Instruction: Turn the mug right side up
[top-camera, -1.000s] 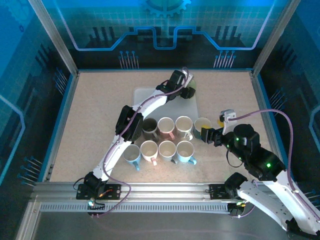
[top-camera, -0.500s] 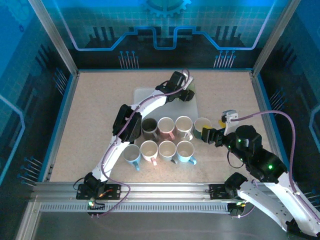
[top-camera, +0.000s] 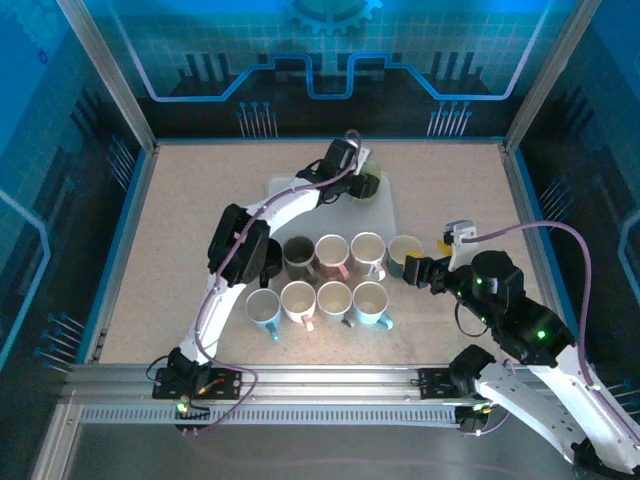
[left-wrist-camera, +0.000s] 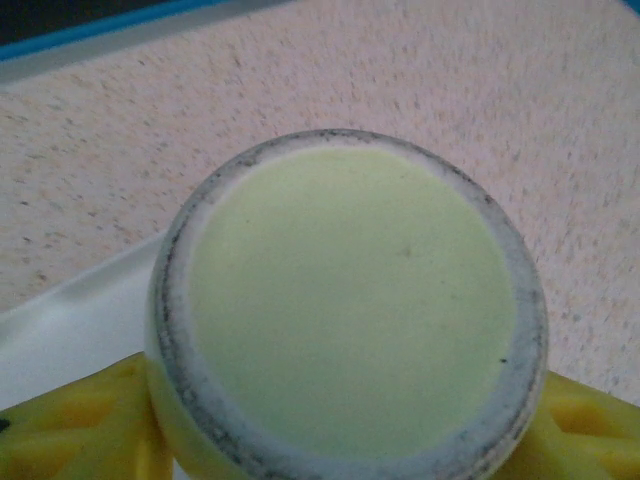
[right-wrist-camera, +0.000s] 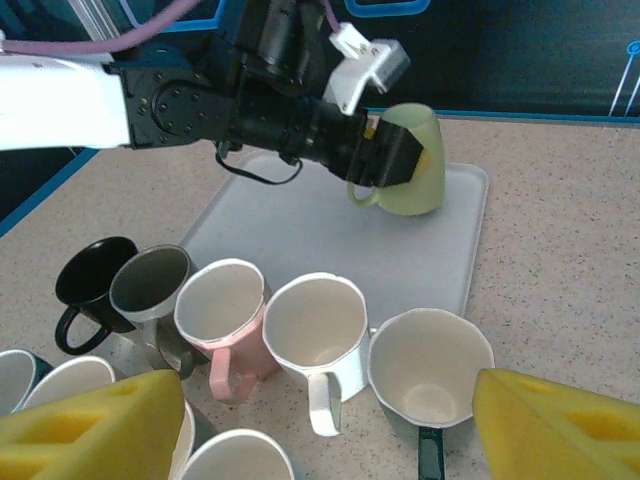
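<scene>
The pale green mug (right-wrist-camera: 420, 175) is at the far right corner of the white tray (right-wrist-camera: 300, 230), upside down and slightly tipped, with its handle low on the side facing the row of upright mugs (right-wrist-camera: 315, 330). Whether its rim touches the tray cannot be told. The left gripper (right-wrist-camera: 390, 160) is closed across the mug's body. In the left wrist view the yellow pads (left-wrist-camera: 60, 425) press on either side just below the unglazed foot ring, and the flat base faces the camera. The mug looks like glazed ceramic: rigid, fairly heavy for its size, smooth enough to slip and likely to chip if dropped on the tray. A firm squeeze across the wall, away from the handle, seems the safest hold, since the soft pads probably add friction on the glaze. The right gripper (top-camera: 424, 270) hangs wide open and empty, just beside the rightmost upright mug.
</scene>
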